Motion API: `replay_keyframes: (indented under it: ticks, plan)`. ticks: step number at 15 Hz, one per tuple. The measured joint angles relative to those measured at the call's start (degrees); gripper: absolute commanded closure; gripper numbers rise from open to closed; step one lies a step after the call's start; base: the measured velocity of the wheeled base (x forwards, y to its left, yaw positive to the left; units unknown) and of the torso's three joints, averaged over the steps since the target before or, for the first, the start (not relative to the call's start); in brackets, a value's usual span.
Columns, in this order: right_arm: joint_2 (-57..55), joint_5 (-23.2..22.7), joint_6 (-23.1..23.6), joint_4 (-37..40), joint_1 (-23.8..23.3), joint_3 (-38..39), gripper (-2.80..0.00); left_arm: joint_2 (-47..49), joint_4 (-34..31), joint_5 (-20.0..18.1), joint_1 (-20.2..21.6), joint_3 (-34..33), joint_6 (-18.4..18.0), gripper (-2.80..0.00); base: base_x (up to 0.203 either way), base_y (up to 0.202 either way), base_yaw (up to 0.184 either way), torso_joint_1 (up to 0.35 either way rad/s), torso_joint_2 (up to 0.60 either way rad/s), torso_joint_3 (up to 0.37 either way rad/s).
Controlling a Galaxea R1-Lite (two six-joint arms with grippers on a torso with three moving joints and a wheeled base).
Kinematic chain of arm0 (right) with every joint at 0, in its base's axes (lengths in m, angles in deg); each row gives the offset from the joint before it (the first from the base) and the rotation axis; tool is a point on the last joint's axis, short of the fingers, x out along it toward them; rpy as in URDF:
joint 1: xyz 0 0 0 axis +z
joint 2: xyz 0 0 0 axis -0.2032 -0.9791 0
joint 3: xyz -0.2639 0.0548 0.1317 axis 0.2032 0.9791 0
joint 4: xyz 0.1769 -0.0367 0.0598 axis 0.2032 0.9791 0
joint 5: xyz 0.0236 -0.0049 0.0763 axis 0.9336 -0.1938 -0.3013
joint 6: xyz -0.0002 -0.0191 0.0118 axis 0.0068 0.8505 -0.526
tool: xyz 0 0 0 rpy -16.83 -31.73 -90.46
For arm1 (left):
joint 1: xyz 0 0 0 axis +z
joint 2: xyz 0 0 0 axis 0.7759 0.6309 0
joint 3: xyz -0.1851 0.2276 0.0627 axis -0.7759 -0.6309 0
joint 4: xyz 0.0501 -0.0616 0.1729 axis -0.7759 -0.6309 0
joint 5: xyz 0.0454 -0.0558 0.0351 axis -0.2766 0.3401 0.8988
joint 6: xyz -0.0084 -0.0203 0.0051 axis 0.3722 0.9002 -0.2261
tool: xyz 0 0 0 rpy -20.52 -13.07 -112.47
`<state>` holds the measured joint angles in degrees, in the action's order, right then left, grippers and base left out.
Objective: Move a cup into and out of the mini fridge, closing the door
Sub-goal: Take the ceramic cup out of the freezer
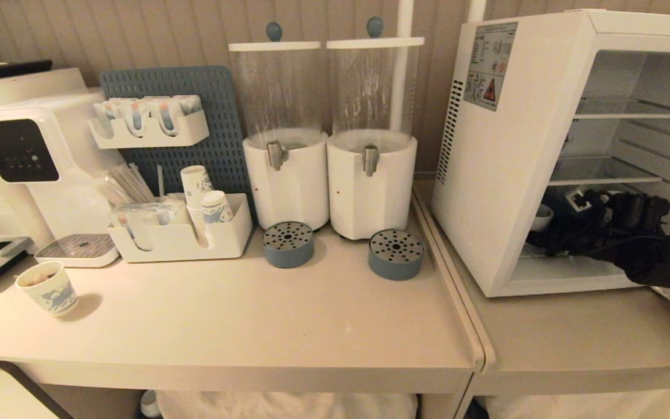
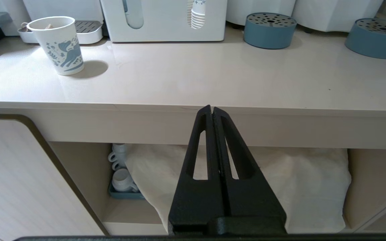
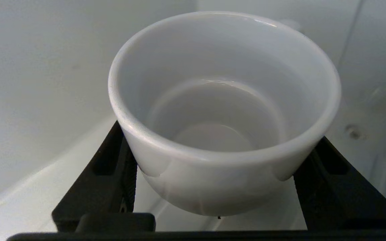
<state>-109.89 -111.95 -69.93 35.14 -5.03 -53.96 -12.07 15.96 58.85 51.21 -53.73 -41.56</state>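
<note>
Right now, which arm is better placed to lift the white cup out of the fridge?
The right: the right gripper sits inside the mini fridge, fingers flanking the cup. The left gripper is shut, below the counter edge.

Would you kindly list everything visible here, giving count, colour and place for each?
cup: one, plain white, inside the mini fridge on its floor, between the right pincer's fingers
mini fridge: one, white, on the right counter, front open
drink dispensers: two, clear with white bases, at the back wall
drip trays: two, round, grey-blue, before the dispensers
paper cup: one, white with blue print, left front of the counter
organiser: one, white, holding stacked paper cups
pegboard: one, grey-blue, behind the organiser
water machine: one, white, far left
right pincer: black, closed around the cup
left pincer: black, shut, below the counter's edge
</note>
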Motion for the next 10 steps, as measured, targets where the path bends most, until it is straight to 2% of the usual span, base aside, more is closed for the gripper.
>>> replay_keyframes:
  ticks: [3,10]
  plan:
    - [2.1,-0.4,0.3,-0.5,0.0,3.8,0.0,0.0,0.0,0.0,0.0,0.0,0.0,0.0,0.0,0.0,0.0,0.0,0.0,0.0]
    - [10.9,0.3,0.7,-7.2,-0.1,21.7,0.0,0.0,-0.1,0.0,0.0,0.0,0.0,0.0,0.0,0.0,0.0,0.0,0.0,0.0]
